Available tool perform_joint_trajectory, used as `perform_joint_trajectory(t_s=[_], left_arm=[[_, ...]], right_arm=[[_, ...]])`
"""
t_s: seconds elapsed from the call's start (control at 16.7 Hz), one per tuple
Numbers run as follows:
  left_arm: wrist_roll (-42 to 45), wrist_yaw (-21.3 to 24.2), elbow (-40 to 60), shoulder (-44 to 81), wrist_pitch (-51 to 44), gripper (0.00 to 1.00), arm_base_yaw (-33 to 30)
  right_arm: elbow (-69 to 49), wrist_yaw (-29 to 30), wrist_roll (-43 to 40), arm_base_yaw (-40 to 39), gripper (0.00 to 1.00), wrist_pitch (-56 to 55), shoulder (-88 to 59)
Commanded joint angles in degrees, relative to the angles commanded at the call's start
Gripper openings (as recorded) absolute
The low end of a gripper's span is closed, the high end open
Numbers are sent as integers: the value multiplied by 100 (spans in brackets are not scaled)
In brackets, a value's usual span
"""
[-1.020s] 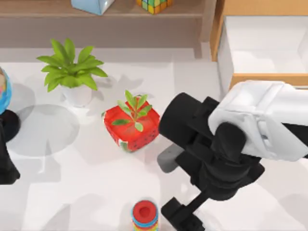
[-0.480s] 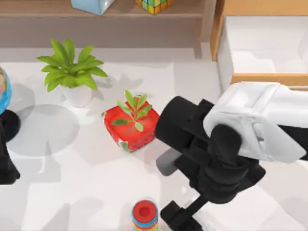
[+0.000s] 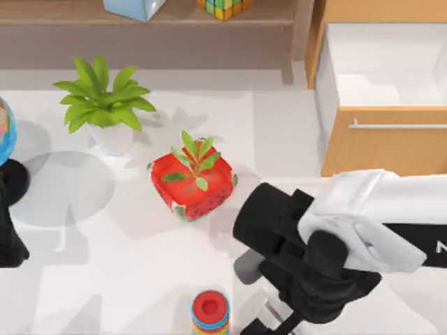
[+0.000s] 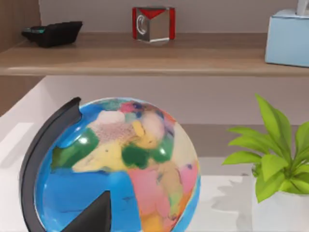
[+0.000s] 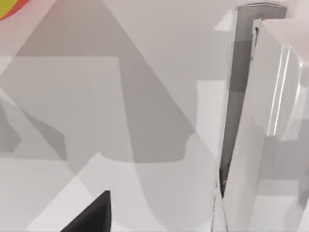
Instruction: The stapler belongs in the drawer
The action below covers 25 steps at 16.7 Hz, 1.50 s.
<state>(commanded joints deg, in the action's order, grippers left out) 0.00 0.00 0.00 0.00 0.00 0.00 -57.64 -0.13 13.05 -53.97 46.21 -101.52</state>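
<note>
- The right arm [image 3: 363, 223], white and black, reaches in from the right edge of the top view and fills the lower right of the frame.
- The right end effector [image 3: 269, 322] points down at the bottom edge of the top view, just right of the ring stack [image 3: 210, 312]. I cannot tell whether it is spread or pressed together.
- The stapler [image 5: 260, 145] shows in the right wrist view as a pale grey body along the right of the frame, close to the camera, over the white table [image 5: 120, 72]. I cannot tell whether anything grips it.
- The drawer [image 3: 391, 143] stands pulled out at the upper right of the top view. Its white interior is open to view, and its tan front and silver bar handle [image 3: 398, 125] face the arm.
- A red cube pot [image 3: 192, 183] with a small plant sits at mid-frame, left of the right arm.
- A white-potted plant [image 3: 105, 105] stands at the upper left.
- The left arm [image 3: 8, 241] is parked at the left edge beside the globe [image 4: 116, 169]. The state of the left end effector [image 4: 94, 216] cannot be told.
</note>
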Motion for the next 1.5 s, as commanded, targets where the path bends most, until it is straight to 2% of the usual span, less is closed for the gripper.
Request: perform_joint_trajectory(t_s=[0.54,1.32,1.5], left_arm=[[0,0,0,0,0,100,0],[0,0,0,0,0,100,0],[0,0,0,0,0,100,0]], right_arm=[[-117,-4,15,-5,100,-280,-384],[-117,-4,15,-5,2,-280,-384],[-117,-4,15,-5,0,-280,-384]])
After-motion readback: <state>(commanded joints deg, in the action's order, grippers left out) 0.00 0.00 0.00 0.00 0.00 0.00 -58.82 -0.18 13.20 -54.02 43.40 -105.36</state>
